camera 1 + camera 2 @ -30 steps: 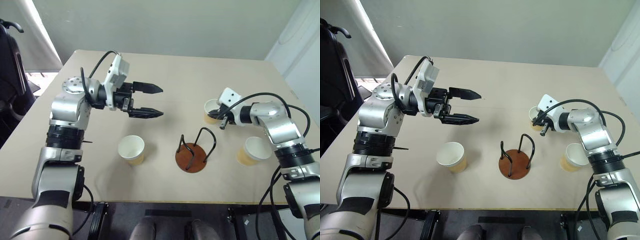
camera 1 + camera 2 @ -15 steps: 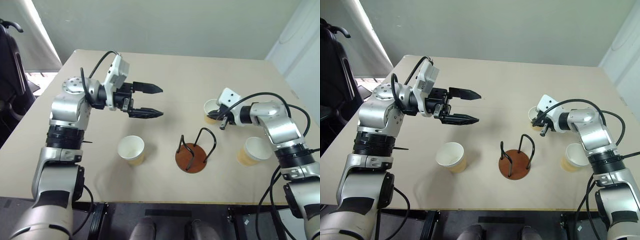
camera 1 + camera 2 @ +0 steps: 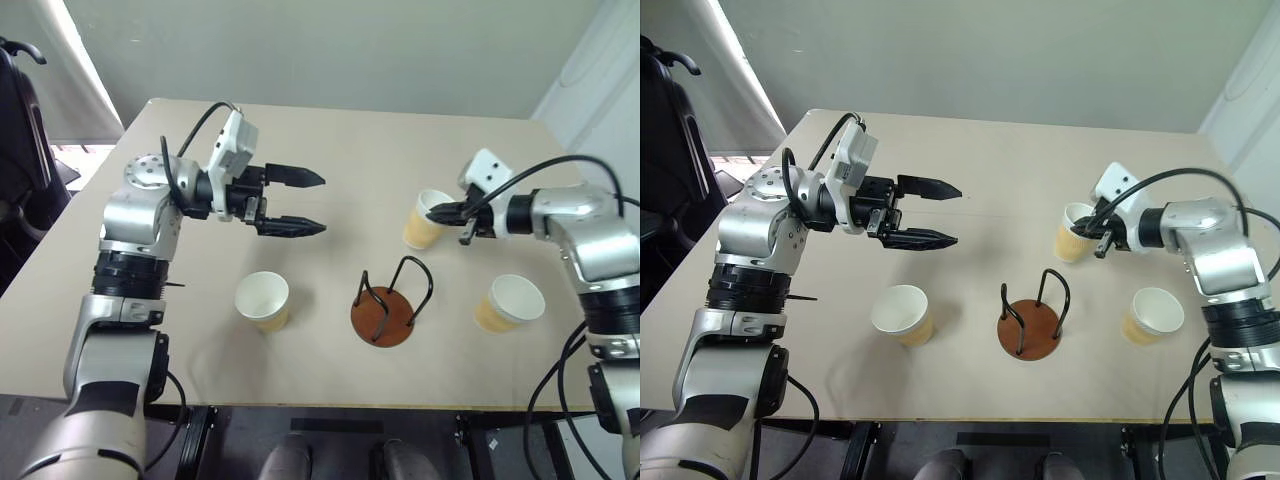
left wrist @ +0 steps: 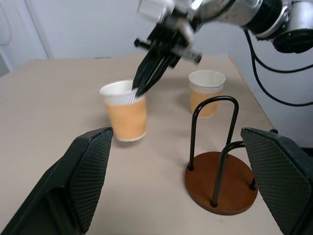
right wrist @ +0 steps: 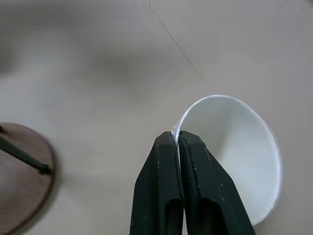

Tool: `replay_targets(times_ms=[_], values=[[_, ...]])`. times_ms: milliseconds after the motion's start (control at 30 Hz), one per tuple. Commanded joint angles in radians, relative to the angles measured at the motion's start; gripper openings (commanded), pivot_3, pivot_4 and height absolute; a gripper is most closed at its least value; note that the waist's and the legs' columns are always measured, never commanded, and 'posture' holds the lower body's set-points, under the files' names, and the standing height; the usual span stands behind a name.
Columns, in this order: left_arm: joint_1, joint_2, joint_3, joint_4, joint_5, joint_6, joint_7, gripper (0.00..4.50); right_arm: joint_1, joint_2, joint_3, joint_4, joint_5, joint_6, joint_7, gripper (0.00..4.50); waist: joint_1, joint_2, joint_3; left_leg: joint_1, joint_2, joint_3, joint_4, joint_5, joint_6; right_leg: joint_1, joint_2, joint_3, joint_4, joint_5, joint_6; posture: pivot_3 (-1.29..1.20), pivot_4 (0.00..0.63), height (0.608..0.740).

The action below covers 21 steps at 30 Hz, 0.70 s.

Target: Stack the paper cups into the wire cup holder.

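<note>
On the beige table (image 3: pixel 340 150) the right gripper (image 3: pixel 436 212) has its two black fingers (image 5: pixel 168 191) pinched together on the rim of one of the paper cups (image 3: pixel 426 220), one finger inside the white wall and the other outside. That cup is tilted and, in the left wrist view, appears raised just clear of the table surface, though the gap is slight and hard to be sure of. It sits to the right of and beyond the wire cup holder (image 3: pixel 384 316), whose reddish-brown disc base rests on the table near the front edge with its thin black loops standing upright and nothing inside them. A second paper cup (image 3: pixel 510 302) stands upright on the table to the right of the holder, below the right arm and apart from it. A third paper cup (image 3: pixel 263 299) stands upright to the left of the holder, nearer the front edge. The left gripper (image 3: pixel 308 203) hangs above the table beyond the third cup, pointing across toward the right, its fingers (image 4: pixel 85 174) spread wide and grasping nothing; it is well apart from every cup and from the holder.
</note>
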Motion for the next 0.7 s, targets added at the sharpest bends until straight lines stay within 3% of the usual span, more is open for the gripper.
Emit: replay_targets(times_ms=[33, 400, 700], values=[[-0.006, 0.01, 0.014, -0.006, 0.0, -0.013, -0.005, 4.5, -0.057, -0.048, -0.075, -0.126, 0.081, 0.088, 0.018, 0.05, -0.001, 0.0, 0.0, 0.0, 0.0, 0.0, 0.0, 0.0, 0.0, 0.0, 0.0, 0.0, 0.0, 0.0, 0.0, 0.0, 0.15, 0.74], [-0.042, 0.013, -0.001, 0.051, 0.01, -0.034, -0.056, 4.5, -0.194, -0.065, -0.121, -0.418, 0.313, 0.384, -0.037, 0.05, -0.003, 0.0, 0.0, 0.0, 0.0, 0.0, 0.0, 0.0, 0.0, -0.001, 0.0, 0.0, -0.002, 0.0, 0.0, 0.0, 0.15, 0.74], [-0.083, 0.007, -0.014, 0.119, 0.031, -0.059, -0.098, 4.5, -0.161, -0.088, -0.136, -0.544, 0.458, 0.502, -0.076, 0.05, -0.003, 0.0, 0.0, 0.0, 0.0, -0.001, 0.0, 0.0, 0.0, -0.001, 0.0, 0.0, -0.006, 0.0, 0.0, 0.0, 0.15, 0.74]])
